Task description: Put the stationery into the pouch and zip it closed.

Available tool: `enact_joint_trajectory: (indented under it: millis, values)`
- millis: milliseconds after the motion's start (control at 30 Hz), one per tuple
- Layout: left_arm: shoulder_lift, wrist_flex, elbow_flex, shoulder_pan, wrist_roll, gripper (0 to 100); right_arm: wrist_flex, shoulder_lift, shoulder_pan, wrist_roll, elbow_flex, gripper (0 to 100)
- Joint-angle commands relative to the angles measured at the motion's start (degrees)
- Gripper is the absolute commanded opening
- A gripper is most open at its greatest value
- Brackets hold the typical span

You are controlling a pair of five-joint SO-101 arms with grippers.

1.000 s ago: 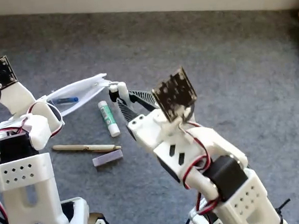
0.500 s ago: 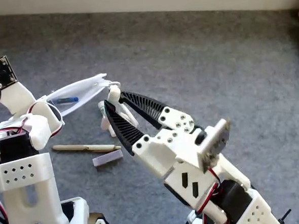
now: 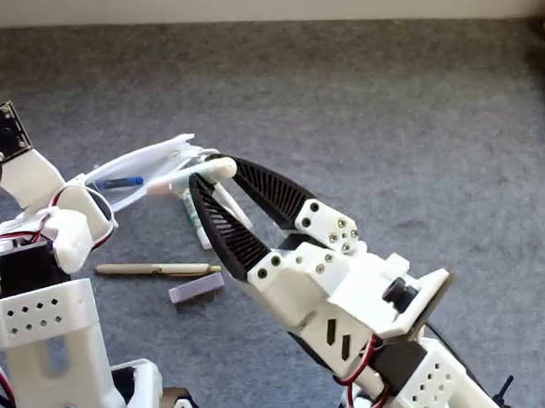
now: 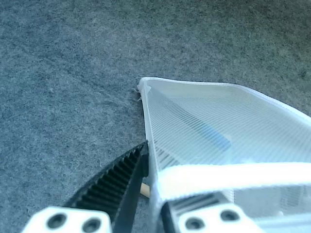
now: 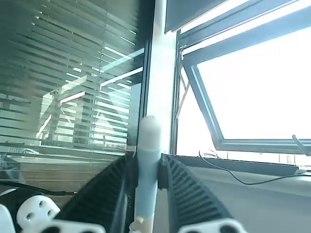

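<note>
The left gripper was clenched on the rim of the mesh pouch, holding it lifted at the left of the bench, with one blue item already inside. Three pieces lay loose on the bench near it: a tan pen, a lilac eraser block and a glue stick. The right gripper grasped a white marker, its end at the pouch mouth. By my reckoning, one piece was in, one going in, three waiting, and the zip not yet closed.
</note>
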Motion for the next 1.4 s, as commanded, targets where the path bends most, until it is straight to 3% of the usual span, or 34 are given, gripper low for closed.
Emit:
enact_joint_trajectory:
  millis: [0,633,1133,1233,1367]
  values:
    - [-1.89,0.00,-1.54,1.19,0.26,1,-5.49,-0.48,-0.22,-0.18,1.10,0.5]
    - [-1.89,0.00,-1.45,1.19,0.26,1,-28.44,26.86,1.54,-0.09,6.29,0.5]
    - [-1.89,0.00,-1.45,1.19,0.26,1,-28.18,34.24,2.86,-0.53,8.84,0.8]
    - [-1.89,0.00,-1.45,1.19,0.26,1,-24.66,33.80,2.77,-0.79,8.92,5.0]
    - [-1.89,0.00,-1.45,1.10,0.26,1,-16.13,33.71,2.86,-9.32,8.40,11.3]
